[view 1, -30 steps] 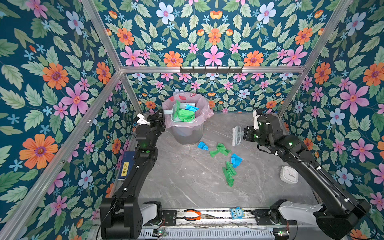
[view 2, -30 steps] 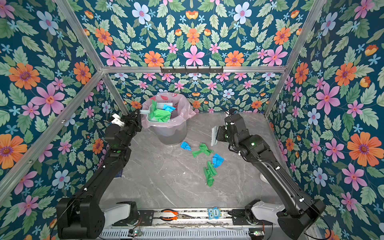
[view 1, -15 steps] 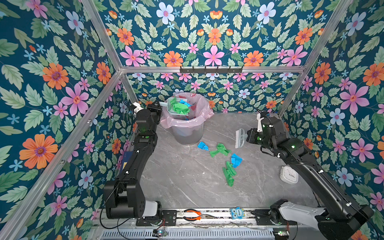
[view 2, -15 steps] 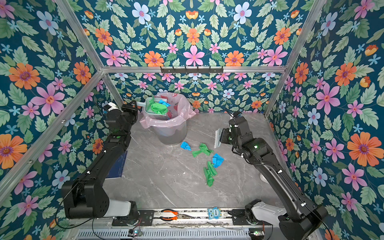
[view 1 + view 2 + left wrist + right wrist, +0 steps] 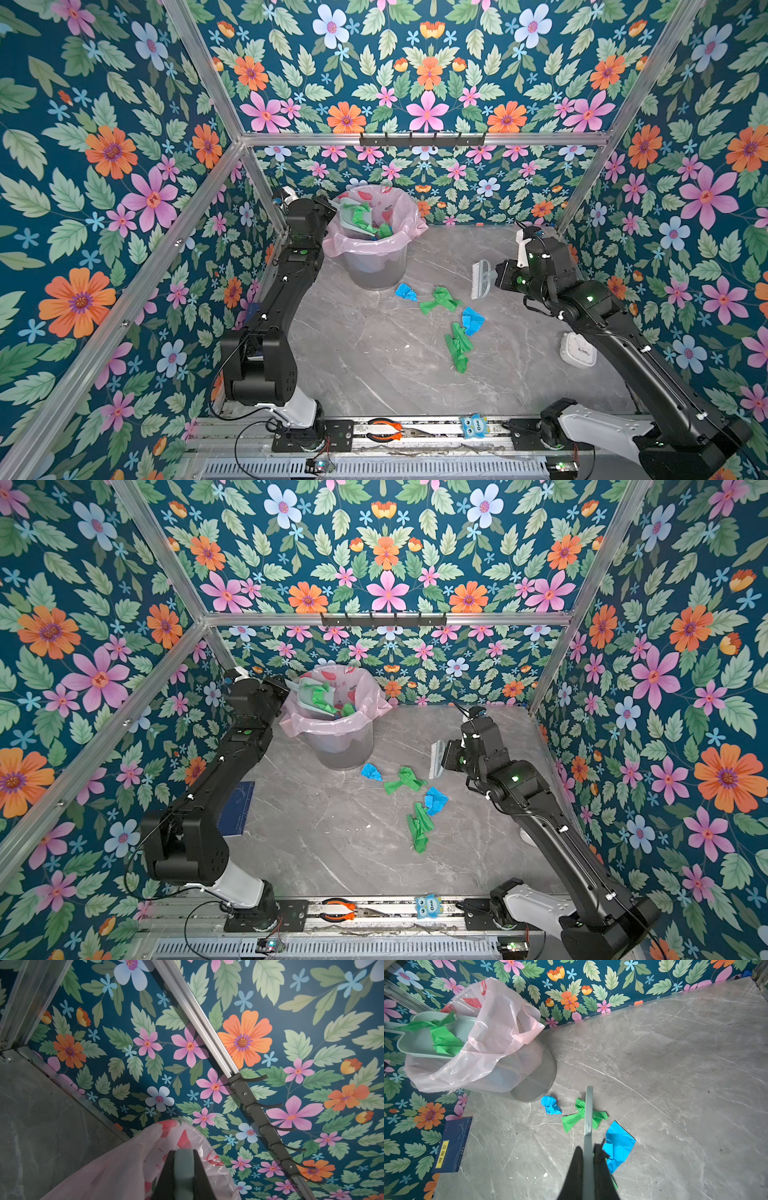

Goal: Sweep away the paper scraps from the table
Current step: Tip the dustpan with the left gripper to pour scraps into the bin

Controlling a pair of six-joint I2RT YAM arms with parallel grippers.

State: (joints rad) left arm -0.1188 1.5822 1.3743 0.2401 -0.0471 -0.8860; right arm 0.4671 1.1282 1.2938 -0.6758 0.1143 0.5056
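Table: your grey marble table (image 5: 374,382) carries everything listed here, and both arms reach in from its front edge.
Bin: a wire-mesh bin (image 5: 376,272) lined with a pink bag stands by the back edge, toward the back left corner.
Dustpan: the pale green dustpan (image 5: 419,1043) is tipped over the bin's mouth with its open end toward the bag. Crumpled green paper lies in it.
Book: a dark blue book (image 5: 239,808) lies flat against the left edge.
Brush: the pale brush (image 5: 482,280) hangs just beside the scraps, on their right-edge side. Its bristles do not touch the table.
Left fingers: your left fingers (image 5: 166,1172) are closed tight on the dustpan's handle.
Right fingers: your right fingers (image 5: 575,1167) are clamped on the brush's handle.
Paper scraps: four paper scraps (image 5: 440,300) lie loose around the middle of the table. A blue ball (image 5: 406,292) sits just in front of the bin. A green twist is beside it, then a flat blue piece (image 5: 473,320). A long green piece (image 5: 459,347) lies nearest the front edge.
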